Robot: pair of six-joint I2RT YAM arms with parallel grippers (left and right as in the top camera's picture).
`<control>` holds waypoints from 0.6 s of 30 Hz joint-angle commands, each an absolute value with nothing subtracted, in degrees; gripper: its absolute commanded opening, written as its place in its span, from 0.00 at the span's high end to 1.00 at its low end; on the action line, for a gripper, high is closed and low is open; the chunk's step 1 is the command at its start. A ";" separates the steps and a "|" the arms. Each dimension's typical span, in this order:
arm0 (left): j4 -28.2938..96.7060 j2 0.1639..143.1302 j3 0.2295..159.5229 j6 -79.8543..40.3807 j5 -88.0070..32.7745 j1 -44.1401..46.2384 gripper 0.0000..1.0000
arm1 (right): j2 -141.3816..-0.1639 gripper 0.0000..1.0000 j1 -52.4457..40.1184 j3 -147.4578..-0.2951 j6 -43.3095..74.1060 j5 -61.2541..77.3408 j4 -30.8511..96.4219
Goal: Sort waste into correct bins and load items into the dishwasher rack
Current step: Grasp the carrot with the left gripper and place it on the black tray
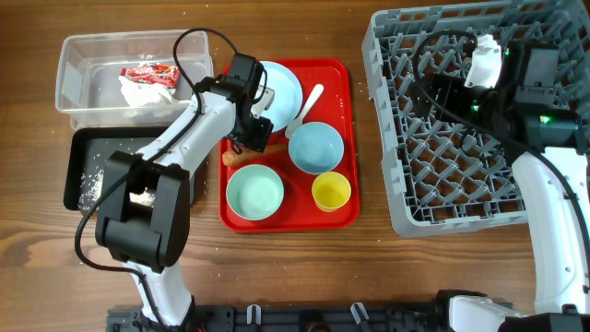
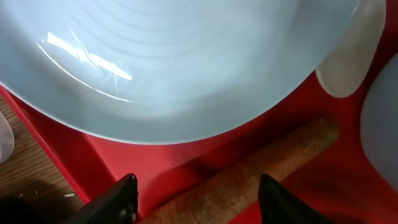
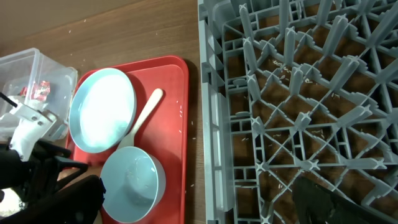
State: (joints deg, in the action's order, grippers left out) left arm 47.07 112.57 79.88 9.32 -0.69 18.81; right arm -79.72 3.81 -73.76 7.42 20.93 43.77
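My left gripper (image 1: 256,138) (image 2: 199,200) is open, low over the flat red tray, with the orange carrot (image 1: 236,157) (image 2: 249,174) lying between its fingers. The pale blue plate (image 1: 281,88) (image 2: 174,62) sits just beyond it, with the white spoon (image 1: 309,101) (image 2: 351,56) to its right. The pale blue bowl (image 1: 315,148) (image 3: 134,183), pale green bowl (image 1: 254,193) and yellow cup (image 1: 331,191) stand on the same tray. My right gripper (image 1: 447,92) (image 3: 202,202) is open and empty above the grey dishwasher rack (image 1: 461,198) (image 3: 298,93).
The clear tub (image 1: 74,60) (image 3: 31,68) at the back left holds the red wrapper (image 1: 149,73) and the white napkin (image 1: 138,89). The black tray (image 1: 78,152) in front of it holds rice grains (image 1: 92,184). The red tray (image 1: 336,78) lies between bins and rack.
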 commanded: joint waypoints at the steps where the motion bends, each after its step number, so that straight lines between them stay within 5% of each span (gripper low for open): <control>1: 48.82 113.21 79.83 13.43 -0.97 18.79 0.42 | -80.20 0.00 3.60 -74.87 7.53 20.64 43.81; 11: 45.36 113.27 73.63 15.05 -0.97 18.83 0.42 | -80.27 0.00 3.60 -74.87 7.51 20.64 44.05; 13: 45.19 113.27 73.32 15.03 -0.99 18.90 0.54 | -80.27 0.00 3.60 -74.87 7.46 20.64 44.25; 15: 45.17 113.27 73.34 14.59 -0.97 18.90 0.79 | -80.27 0.00 3.60 -74.87 7.46 20.64 44.34; 18: 45.19 113.25 73.41 14.55 -0.97 18.90 0.93 | -80.27 0.00 3.60 -74.87 7.49 20.64 44.31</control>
State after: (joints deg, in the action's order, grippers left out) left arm 45.32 112.62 74.04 14.59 -0.89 18.85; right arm -79.72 3.81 -73.76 7.42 20.95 44.21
